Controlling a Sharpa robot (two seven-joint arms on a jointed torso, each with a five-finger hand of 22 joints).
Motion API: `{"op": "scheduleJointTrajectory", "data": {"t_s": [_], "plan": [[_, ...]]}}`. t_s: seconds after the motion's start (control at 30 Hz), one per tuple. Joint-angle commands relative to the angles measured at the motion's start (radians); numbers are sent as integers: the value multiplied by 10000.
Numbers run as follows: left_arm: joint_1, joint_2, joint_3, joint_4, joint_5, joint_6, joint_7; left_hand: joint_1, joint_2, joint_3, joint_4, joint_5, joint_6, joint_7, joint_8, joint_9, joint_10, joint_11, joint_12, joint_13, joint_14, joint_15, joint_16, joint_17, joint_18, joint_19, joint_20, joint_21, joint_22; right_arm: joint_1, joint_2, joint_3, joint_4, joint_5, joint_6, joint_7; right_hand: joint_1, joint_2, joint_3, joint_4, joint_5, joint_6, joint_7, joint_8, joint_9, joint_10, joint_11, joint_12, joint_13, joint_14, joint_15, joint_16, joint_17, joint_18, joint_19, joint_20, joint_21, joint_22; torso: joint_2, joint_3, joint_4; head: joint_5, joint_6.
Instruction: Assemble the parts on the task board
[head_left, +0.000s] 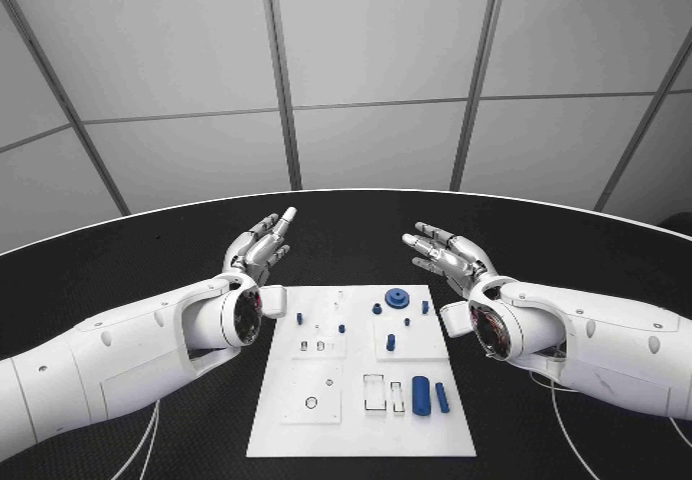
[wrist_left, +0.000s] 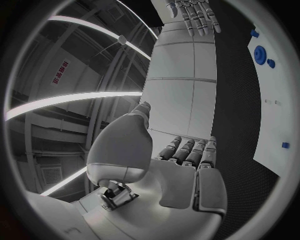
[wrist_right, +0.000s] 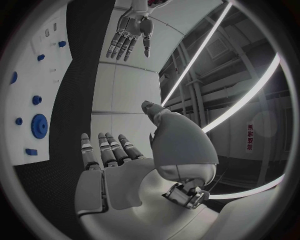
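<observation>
Grey panelled wall behind, round black table (head_left: 130, 260) with a pale rim in front. White task board (head_left: 332, 415) lies flat mid-table, long axis running away from the robot, between the two forearms.

Left hand (head_left: 261, 246) is raised off the table past the board's far left corner, palm turned inward, fingers spread and extended, holding nothing. Right hand (head_left: 450, 256) mirrors it past the far right corner, fingers apart and slightly curled, also empty. Neither touches the board or any part. Left wrist view shows the left hand's fingers (wrist_left: 187, 151) straight out over bare table, board edge off to the side.

Parts all sit on the board, nearer the robot than both hands. Blue gear (head_left: 397, 296) is at the far end, right of centre, closest to the right hand. Small blue pegs (head_left: 299, 319) are scattered along the far half. A short blue pin (head_left: 391, 342) lies mid-board. Large blue cylinder (head_left: 421, 395) and thinner blue rod (head_left: 441, 397) lie side by side in the near right area, long axes along the board's length. Pale rectangular slots (head_left: 375, 391) are just left of them, and a small ring hole (head_left: 312, 403) is further left.

Judgement: assembly not started, parts look loose. Key relation: most big parts are on the right half, so the right hand is nearer; it must come back toward the robot and down. The cylinder wants a grasp across its width.
</observation>
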Motion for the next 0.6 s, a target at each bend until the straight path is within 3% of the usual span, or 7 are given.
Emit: {"op": "scheduleJointTrajectory", "data": {"t_s": [0.03, 0.1, 0.2, 0.3, 0.4, 0.53, 0.6], "plan": [[47, 30, -11, -79, 67, 131, -32, 468, 22, 11, 130, 128, 144, 1248, 72, 20, 59, 176, 42, 17, 21, 156, 58, 24, 155, 23, 152, 71, 21, 87, -25, -35, -46, -62, 287, -130, 1149, -52, 290, -520, 78, 970, 1240, 251, 200, 1354, 262, 147, 96, 1520, 244, 301, 211, 381, 938, 142, 192, 108, 4, 2, 6, 0, -2], [47, 31, -11, -79, 67, 131, -32, 483, 31, 4, 128, 126, 153, 1270, 73, 22, 75, 202, 45, 19, 26, 153, 60, 26, 169, 21, 154, 73, 23, 102, -30, -41, -55, -74, 330, -153, 1428, -105, 328, -762, 31, 1677, 1268, 454, 349, 2361, 320, 269, 165, 2627, 260, 563, 360, 494, 1452, 147, 264, 152, 4, 2, 6, 0, -2], [63, -269, -6, 19, 159, 268, -23, 518, 64, -18, 128, 123, 215, 1322, 85, 33, 149, 258, 58, 29, 87, 148, 75, 40, 202, -10, 160, 73, 21, 112, -242, -37, -196, -1916, -160, 220, 1705, -165, 379, -989, 46, 2660, 1169, 738, 548, 3864, 258, 442, 253, 3877, 178, 845, 513, 644, 2305, 143, 386, 218, 97, -5, 111, -142, 20], [69, -337, -6, 38, 164, 410, 24, 710, 152, -71, 115, 124, 569, 1497, 175, 96, 574, 445, 116, 75, 565, 189, 197, 138, 222, -7, 180, 105, 35, 117, -246, -35, -306, -2840, -342, 234, 2100, -312, 627, -1349, 58, 4422, 1014, 1237, 873, 5878, 216, 688, 313, 5600, 115, 1276, 710, 1051, 4470, 139, 712, 372, 108, -6, 125, -171, 21], [73, -416, -7, 54, 166, 570, 127, 1091, 260, -68, 81, 118, 1967, 1629, 619, 360, 2313, 782, 472, 267, 2437, 141, 865, 520, 67, 809, 211, 445, 210, 143, -250, -33, -426, -3736, -486, 132, 2209, -459, 884, -1459, 17, 5728, 956, 1582, 1074, 6614, 8, 719, 309, 6321, -68, 1487, 788, 1211, 5494, 106, 896, 413, 119, -5, 148, -211, 18], [76, -512, -7, 88, 157, 735, 171, 1560, 245, -58, 42, 127, 4147, 1614, 1342, 770, 5830, 518, 1224, 535, 5377, -225, 2016, 1095, -35, 2983, 175, 1280, 613, 202, -282, -32, -525, -4714, -539, -112, 2225, -733, 1333, -1522, 3, 6320, 844, 1774, 1117, 7391, -210, 679, 313, 7232, -340, 1779, 1001, 1249, 6310, -110, 1031, 415, 140, 15, 161, -254, 30], [78, -561, -7, 122, 153, 799, 170, 1754, 218, -33, 10, 123, 4776, 1573, 1540, 882, 6497, 453, 1328, 516, 5910, -316, 2224, 1191, 106, 4225, 159, 1766, 830, 232, -312, -31, -536, -5185, -503, -251, 2233, -875, 1566, -1563, 76, 6492, 790, 1817, 1132, 7657, -286, 602, 311, 7485, -427, 1815, 1082, 1248, 6587, -203, 1019, 393, 148, 11, 173, -272, 21]]}}
